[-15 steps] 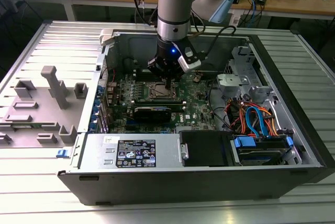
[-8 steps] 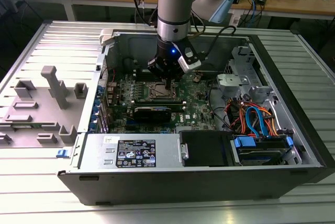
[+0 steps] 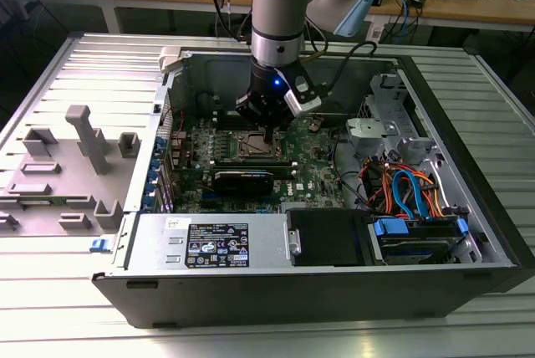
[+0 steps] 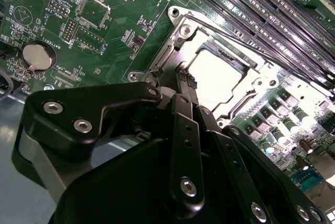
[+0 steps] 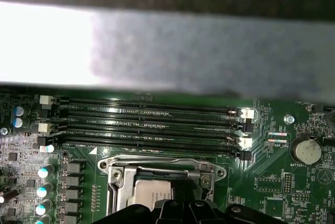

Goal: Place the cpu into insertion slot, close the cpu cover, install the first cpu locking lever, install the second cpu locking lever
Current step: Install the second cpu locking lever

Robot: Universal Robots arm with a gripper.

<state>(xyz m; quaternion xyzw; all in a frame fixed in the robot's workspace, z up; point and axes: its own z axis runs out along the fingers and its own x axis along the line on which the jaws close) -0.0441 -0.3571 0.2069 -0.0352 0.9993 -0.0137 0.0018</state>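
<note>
The cpu point(image 4: 217, 75) lay flat in the socket on the green board point(image 4: 104, 35), its silver top glaring bright, square and small. The cover point(image 4: 172, 51), a thin silver-metal frame, lay closed around it, bolted at the corners. The pincer point(image 4: 184, 80) hung just over the socket's edge, fingers drawn together with nothing between them. Memory slots point(image 5: 152, 124) ran beside the socket.

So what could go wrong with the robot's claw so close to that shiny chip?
The gripper sits right at the edge of the cover, with the cpu already lying under it. A sideways slip might scrape the chip or the green board. The memory slots run close beside the socket, so a wide swing could knock them.
</note>
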